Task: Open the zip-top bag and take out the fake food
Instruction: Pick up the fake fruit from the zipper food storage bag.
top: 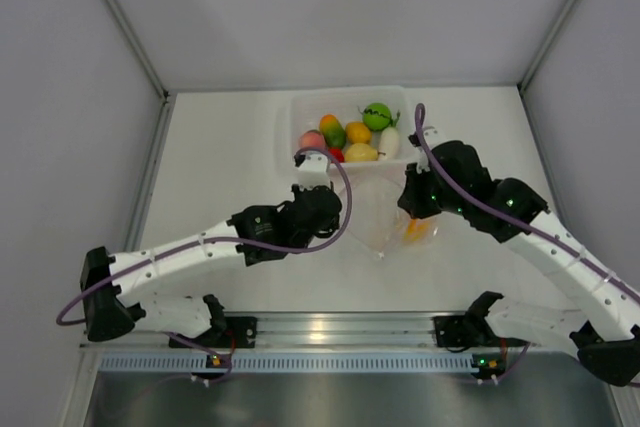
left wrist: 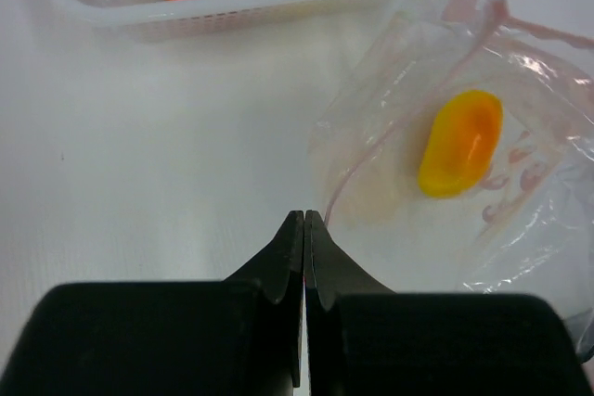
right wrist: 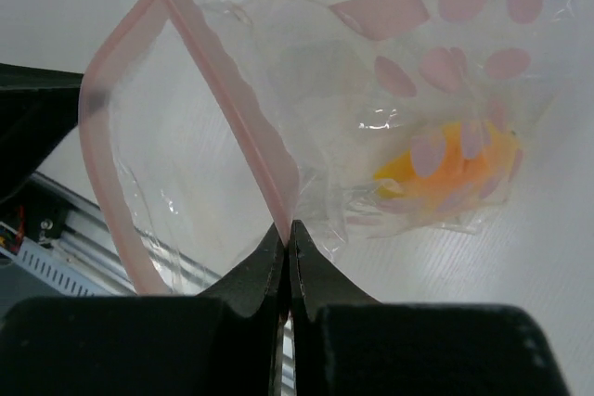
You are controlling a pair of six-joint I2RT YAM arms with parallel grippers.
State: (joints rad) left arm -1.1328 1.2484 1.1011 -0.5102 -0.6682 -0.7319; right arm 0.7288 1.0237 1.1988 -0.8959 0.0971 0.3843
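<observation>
We count eight pieces of glossy plastic fake food in all. Seven lie in the one rigid clear rectangular tub at the far side of the white worktop: a pink piece, an orange-and-green piece, a round yellow-orange piece, a green piece, a white piece, a red piece and a pale yellow pear. The eighth, an elongated orange-yellow piece, lies inside the one clear, crinkly zip-top bag, which sits on the worktop just in front of the tub, between the two arms. The bag is printed with pale pink spots.

There are two hands. The right hand has its fingers pressed together on the bag's pink zip strip, pinching one lip of the mouth. The strip bows out into an open loop, so the bag's mouth gapes, with the orange-yellow piece deep at the other end.

The left hand has its fingers fully together on the other lip of the bag's mouth. Its tips sit well above the worktop, at the bag's left edge. From above, this hand is near the tub's near-left corner.
</observation>
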